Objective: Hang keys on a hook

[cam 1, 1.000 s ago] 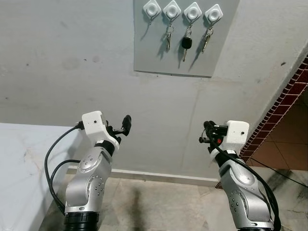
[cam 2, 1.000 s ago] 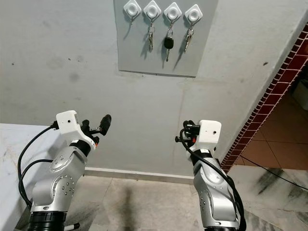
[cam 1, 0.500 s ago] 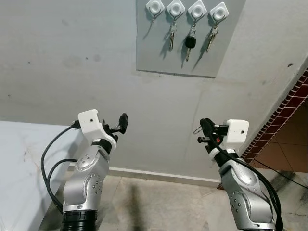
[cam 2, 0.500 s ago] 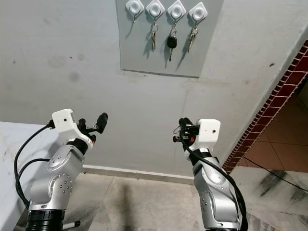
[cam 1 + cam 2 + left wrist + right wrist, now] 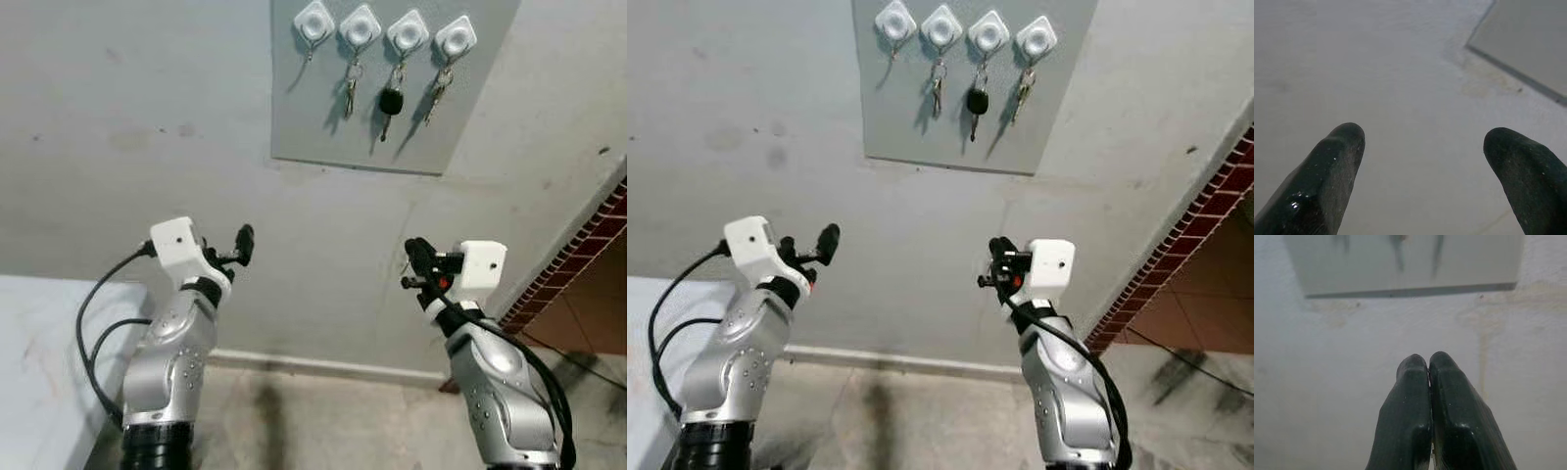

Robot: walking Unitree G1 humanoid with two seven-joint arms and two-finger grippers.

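1. Right claw (image 5: 415,257): fingers pressed together, raised below grey wall panel (image 5: 323,137).
2. Left claw (image 5: 1425,166): fingers apart, facing wall.
3. Three key sets (image 5: 389,98) hang on panel hooks (image 5: 408,31); leftmost hook (image 5: 313,20) bare.

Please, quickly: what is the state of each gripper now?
Left gripper: open, nothing between its black fingers.
Right gripper: closed; it pinches a small key ring.
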